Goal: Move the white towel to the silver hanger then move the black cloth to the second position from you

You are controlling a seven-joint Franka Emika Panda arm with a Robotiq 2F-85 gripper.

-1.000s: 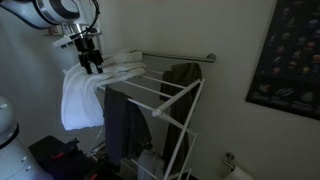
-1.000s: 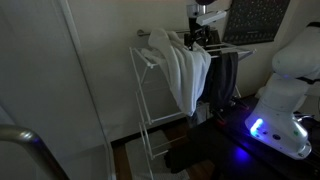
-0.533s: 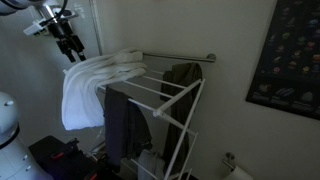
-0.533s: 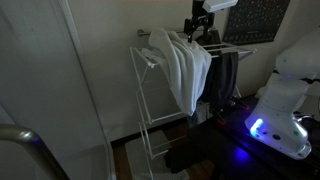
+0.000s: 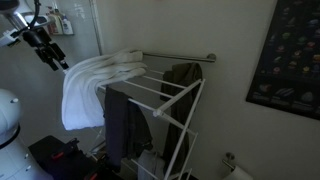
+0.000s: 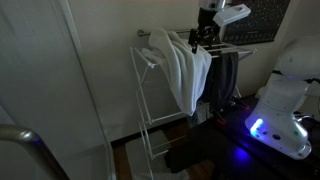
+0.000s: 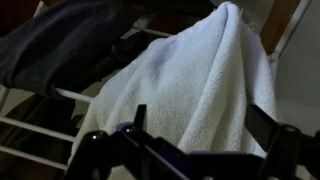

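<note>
Drying rack (image 5: 172,100) carries all the fabric. White towel (image 5: 88,92) is bunched over the rack end nearest the arm, its top fold up by the silver hanger (image 5: 185,57). Can't tell if it sits on the rod or on rack wire. Black cloth (image 5: 124,128) hangs limp from a rack rung, just beside and below the towel. Olive-green cloth (image 5: 183,80) is draped further along, under the rod. Gripper (image 5: 57,60) is up in free air off the rack's outer edge, apart from the towel. Fingers (image 7: 265,128) are spread wide w/ nothing btwn them; the towel lies beyond them in wrist view. Rod past the towel is bare. Wall poster (image 5: 295,55) is well apart.
</note>
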